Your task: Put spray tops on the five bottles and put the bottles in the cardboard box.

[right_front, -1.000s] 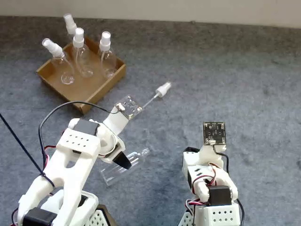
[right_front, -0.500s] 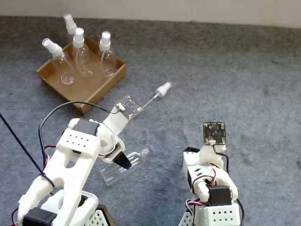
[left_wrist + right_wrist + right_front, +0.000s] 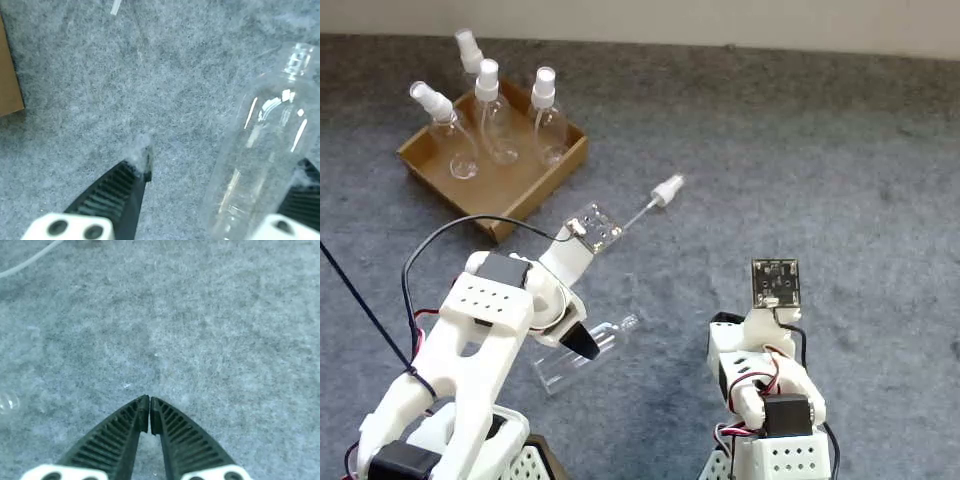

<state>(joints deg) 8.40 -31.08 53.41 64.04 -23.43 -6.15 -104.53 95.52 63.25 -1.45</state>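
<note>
Left gripper (image 3: 225, 170) gapes around the lying bottle (image 3: 260, 150), perhaps touching; right gripper (image 3: 150, 415) closed, empty; 4 capped bottles (image 3: 500, 130) in box (image 3: 545, 190).

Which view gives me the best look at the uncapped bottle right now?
Left wrist view: the bottle lies close up between the open left gripper's fingers, open neck and clear body plain. In the high view the left arm covers part of it. The right wrist view catches a clear rim at its edge, perhaps the mouth.

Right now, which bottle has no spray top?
The bottle lying on its side on the carpet, inside the open left pincer; the other four stand capped at the cardboard box.
</note>
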